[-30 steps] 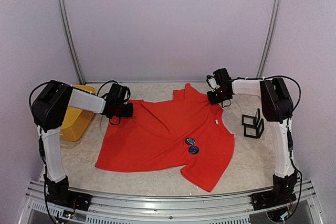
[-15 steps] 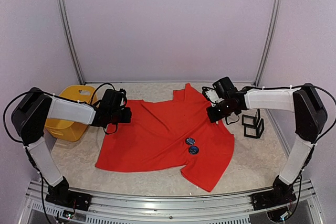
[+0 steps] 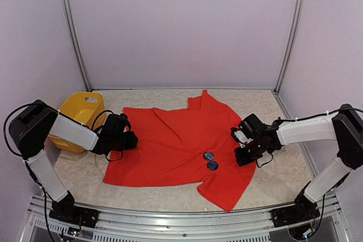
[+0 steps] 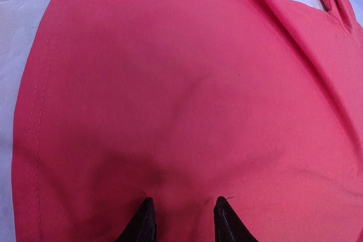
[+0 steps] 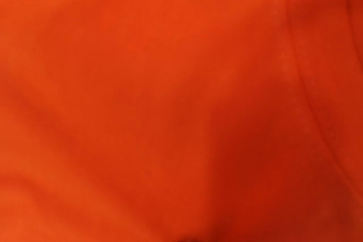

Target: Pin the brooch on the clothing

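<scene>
The red T-shirt (image 3: 170, 140) lies spread flat on the table. Two small round dark blue brooches (image 3: 208, 155) (image 3: 212, 165) lie on its right part. My left gripper (image 3: 129, 140) is low at the shirt's left edge. In the left wrist view its two black fingertips (image 4: 144, 219) stand a little apart on the red cloth (image 4: 187, 83), with nothing between them but cloth. My right gripper (image 3: 243, 154) is low at the shirt's right edge, just right of the brooches. The right wrist view shows only blurred red cloth (image 5: 181, 106), and its fingers are hidden.
A yellow bin (image 3: 82, 109) stands at the back left, behind my left arm. Bare pale tabletop (image 3: 266, 188) borders the shirt on the right and along the front. Walls with metal rails close the back and sides.
Both grippers have moved from the shirt's far corners toward the near side and lower. The right one now sits beside the brooches. The black frame stand at the right is now hidden.
</scene>
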You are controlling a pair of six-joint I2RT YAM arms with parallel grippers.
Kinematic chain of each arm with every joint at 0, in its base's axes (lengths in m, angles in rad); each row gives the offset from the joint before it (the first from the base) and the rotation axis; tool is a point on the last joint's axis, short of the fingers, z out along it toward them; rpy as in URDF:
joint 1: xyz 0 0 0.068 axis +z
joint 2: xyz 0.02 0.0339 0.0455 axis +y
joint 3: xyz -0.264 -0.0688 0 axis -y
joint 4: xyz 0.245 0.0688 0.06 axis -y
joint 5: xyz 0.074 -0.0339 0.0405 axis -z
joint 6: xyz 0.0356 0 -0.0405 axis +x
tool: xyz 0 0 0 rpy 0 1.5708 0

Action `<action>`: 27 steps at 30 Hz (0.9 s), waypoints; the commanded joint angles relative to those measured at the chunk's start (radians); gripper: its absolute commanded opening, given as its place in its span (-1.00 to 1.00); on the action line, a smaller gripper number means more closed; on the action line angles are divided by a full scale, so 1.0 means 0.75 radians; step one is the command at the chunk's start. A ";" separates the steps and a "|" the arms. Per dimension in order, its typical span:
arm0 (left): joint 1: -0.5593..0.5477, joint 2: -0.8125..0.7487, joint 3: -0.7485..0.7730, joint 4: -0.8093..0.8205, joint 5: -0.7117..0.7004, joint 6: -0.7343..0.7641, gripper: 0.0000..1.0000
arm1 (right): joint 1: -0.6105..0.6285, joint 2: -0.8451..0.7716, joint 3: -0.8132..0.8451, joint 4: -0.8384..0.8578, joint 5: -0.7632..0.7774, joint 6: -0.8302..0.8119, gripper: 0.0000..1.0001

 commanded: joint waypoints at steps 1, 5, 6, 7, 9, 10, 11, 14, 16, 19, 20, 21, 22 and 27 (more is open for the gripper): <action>0.004 -0.054 -0.063 -0.044 -0.048 -0.046 -0.35 | 0.014 -0.082 -0.058 -0.106 0.034 0.070 -1.00; 0.006 -0.098 -0.044 -0.066 -0.079 -0.017 -0.34 | 0.043 -0.112 0.044 -0.192 0.084 0.021 -1.00; 0.002 -0.110 -0.034 -0.072 -0.080 -0.006 -0.34 | 0.072 -0.122 0.073 -0.216 0.103 0.015 -1.00; -0.009 -0.121 -0.024 -0.084 -0.089 0.002 -0.34 | 0.108 -0.131 0.101 -0.241 0.122 0.018 -1.00; -0.038 -0.154 -0.010 -0.107 -0.106 0.011 -0.34 | 0.204 -0.147 0.135 -0.276 0.127 0.046 -1.00; -0.051 -0.172 -0.007 -0.119 -0.109 0.013 -0.34 | 0.266 -0.157 0.135 -0.285 0.095 0.072 -1.00; -0.063 -0.196 -0.011 -0.127 -0.114 0.012 -0.33 | 0.315 -0.165 0.126 -0.282 0.072 0.105 -1.00; -0.092 -0.245 -0.052 -0.126 -0.136 -0.004 -0.33 | 0.442 -0.166 0.056 -0.253 0.009 0.230 -1.00; -0.099 -0.264 -0.083 -0.106 -0.133 -0.021 -0.32 | 0.516 -0.149 0.011 -0.234 -0.043 0.309 -1.00; -0.106 -0.252 -0.125 -0.075 -0.112 -0.050 -0.33 | 0.621 -0.122 -0.053 -0.234 -0.069 0.431 -1.00; -0.108 -0.243 -0.139 -0.067 -0.108 -0.061 -0.32 | 0.650 -0.120 -0.075 -0.252 -0.069 0.474 -1.00; -0.108 -0.237 -0.154 -0.059 -0.105 -0.070 -0.33 | 0.680 -0.118 -0.101 -0.277 -0.069 0.516 -1.00; -0.108 -0.231 -0.169 -0.054 -0.109 -0.081 -0.32 | 0.712 -0.123 -0.118 -0.306 -0.071 0.570 -1.00; -0.109 -0.232 -0.241 -0.054 -0.127 -0.109 -0.33 | 0.822 -0.223 -0.208 -0.416 -0.106 0.734 -1.00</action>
